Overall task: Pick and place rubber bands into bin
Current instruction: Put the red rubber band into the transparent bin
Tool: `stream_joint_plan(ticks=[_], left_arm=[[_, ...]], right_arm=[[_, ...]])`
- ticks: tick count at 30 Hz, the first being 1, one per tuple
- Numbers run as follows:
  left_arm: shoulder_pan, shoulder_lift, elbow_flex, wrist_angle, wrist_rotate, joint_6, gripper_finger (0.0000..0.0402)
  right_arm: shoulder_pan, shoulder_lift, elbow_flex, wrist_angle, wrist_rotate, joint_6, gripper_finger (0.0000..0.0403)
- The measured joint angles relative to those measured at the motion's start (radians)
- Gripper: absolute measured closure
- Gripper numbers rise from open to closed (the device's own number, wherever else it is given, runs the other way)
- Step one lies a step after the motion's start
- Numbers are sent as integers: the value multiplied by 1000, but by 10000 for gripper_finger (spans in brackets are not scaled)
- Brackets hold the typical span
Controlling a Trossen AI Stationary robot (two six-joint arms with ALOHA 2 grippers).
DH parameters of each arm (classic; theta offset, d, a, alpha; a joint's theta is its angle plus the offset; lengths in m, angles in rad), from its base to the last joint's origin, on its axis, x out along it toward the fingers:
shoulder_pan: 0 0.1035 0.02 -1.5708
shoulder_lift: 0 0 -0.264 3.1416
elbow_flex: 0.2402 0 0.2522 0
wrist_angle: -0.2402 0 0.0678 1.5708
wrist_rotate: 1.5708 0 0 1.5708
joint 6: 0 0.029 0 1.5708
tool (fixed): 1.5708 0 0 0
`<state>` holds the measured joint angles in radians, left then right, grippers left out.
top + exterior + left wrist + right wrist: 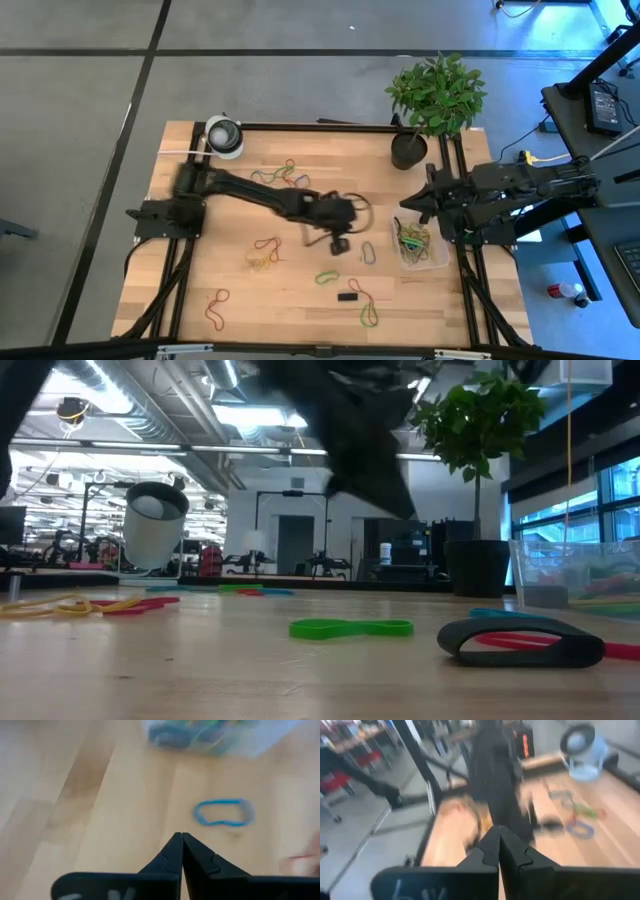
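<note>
Rubber bands lie scattered on the wooden table: a blue one [223, 812] [368, 252] just ahead of my left gripper, a green one [350, 628] [327, 277], a dark one [520, 640], and red-yellow clusters [265, 252] [290, 172]. The clear bin [425, 250] [225, 732] [575, 575] stands at the right side with several bands inside. My left gripper [340, 243] [181, 836] hangs shut over the table's middle, above the surface and holding nothing that shows. My right gripper [408, 212] [497, 830] is shut, at the right side beside the bin's far edge.
A black plant pot [408, 150] [475, 565] stands at the far right corner. A white-and-grey lamp [224, 135] [155, 525] sits at the far left corner. More bands lie near the front edge [217, 305] [368, 312], along with a small black piece [347, 296].
</note>
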<state>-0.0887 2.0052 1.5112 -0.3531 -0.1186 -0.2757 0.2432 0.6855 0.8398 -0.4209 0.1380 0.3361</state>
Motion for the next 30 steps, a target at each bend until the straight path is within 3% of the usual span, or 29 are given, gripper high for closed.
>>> stream_joint_plan(ticks=[3,6,11,20,30], left_arm=[[-6,-193,-266,231,18,-61,399],[-15,-361,-483,348,11,-114,400],[-27,-622,-709,436,-20,-147,400],[-29,-966,-912,399,15,-94,400],[-28,-1200,-993,250,39,-8,399]], right_arm=[[0,25,0,-96,0,1,402],[0,83,0,-170,0,51,402],[0,241,0,-172,-39,33,402],[48,586,48,-162,-59,184,402],[218,970,354,-321,-51,340,402]])
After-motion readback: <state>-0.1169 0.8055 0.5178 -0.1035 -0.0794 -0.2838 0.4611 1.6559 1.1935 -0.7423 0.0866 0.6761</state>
